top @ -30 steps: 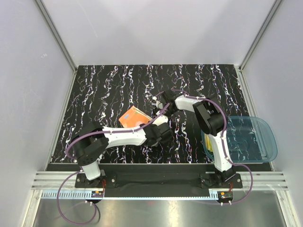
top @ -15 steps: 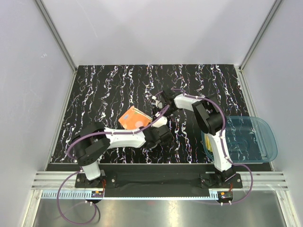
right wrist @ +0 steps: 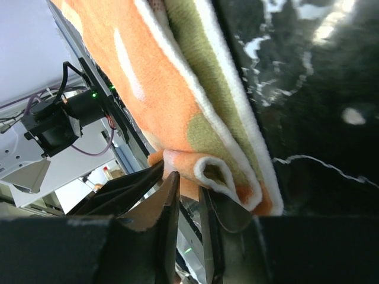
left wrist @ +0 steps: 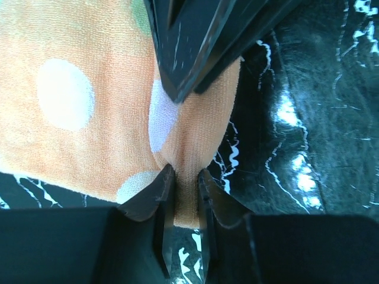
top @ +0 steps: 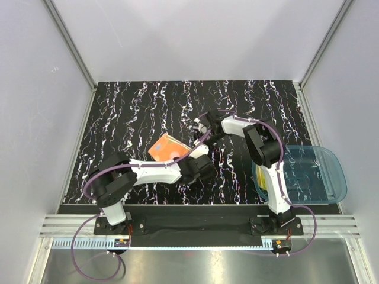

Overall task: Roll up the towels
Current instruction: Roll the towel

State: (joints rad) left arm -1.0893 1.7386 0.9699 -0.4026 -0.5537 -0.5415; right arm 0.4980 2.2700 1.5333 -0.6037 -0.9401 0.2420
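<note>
The left claw [left wrist: 180,177] is nearly closed, its two dark fingers pinching a narrow fold at the edge of the orange towel [left wrist: 89,106]. Pale polka dots show on the cloth to the left of the pinch, and the black marbled table [left wrist: 308,118] lies bare to the right. The dark tips of the other claw sit above the same fold in the left wrist view.

The right claw [right wrist: 183,195] is likewise almost closed, gripping a curled corner of the orange towel [right wrist: 148,106], whose white-edged layers and a greenish patch run up and away from the fingers.

From above, the orange towel [top: 167,148] lies just left of the table's [top: 136,106] centre, partly lifted. The left claw [top: 200,168] holds its near right corner and the right claw [top: 202,129] holds the same end, right beside it.

At the right edge of the table, overhanging it, sits a translucent blue tray [top: 331,177]. A strip of yellow cloth [top: 259,182] shows along its left wall, mostly hidden behind the right arm; whether it lies inside the tray or beside it is unclear.
</note>
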